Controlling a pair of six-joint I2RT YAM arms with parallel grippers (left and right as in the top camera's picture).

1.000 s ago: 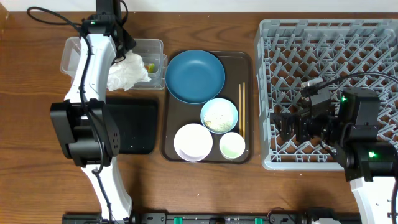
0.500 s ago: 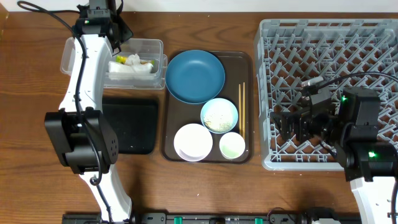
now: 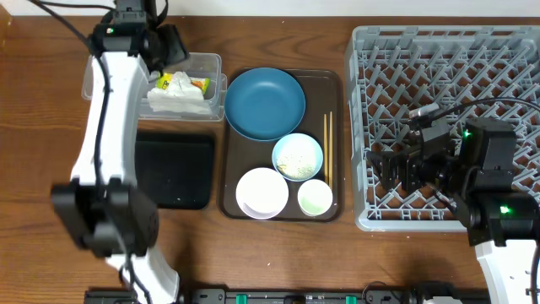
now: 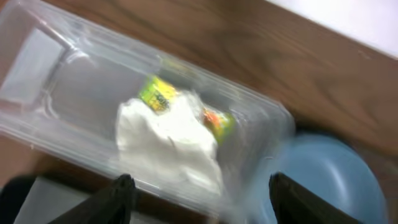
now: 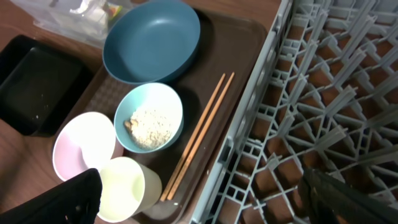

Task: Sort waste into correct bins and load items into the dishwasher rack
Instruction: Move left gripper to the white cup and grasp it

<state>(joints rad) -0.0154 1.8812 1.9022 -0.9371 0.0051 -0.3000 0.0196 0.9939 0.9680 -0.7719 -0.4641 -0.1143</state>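
My left gripper (image 4: 202,186): jaws apart, empty, above clear tub (image 4: 50,74) holding napkin (image 4: 168,143) and wrapper (image 4: 155,96). Step: paper waste binned. Next, likely: grasp rice bowl (image 5: 158,96).

**Four containers on a brown wooden surface**

The surface (image 3: 51,127) is dark brown wood with a visible grain, bare along its left side. Four things stand directly on it. At the far left is the clear tub (image 3: 213,61). The black tray (image 3: 181,169) lies nearer the front, close to the tub. In the middle sits the brown serving tray (image 3: 232,160), its left edge just beside both of them; whether they touch cannot be told. On the right stands the light-grey dishwasher rack (image 3: 439,51), reaching the right edge of the overhead view. A narrow strip of bare wood separates it from the serving tray.
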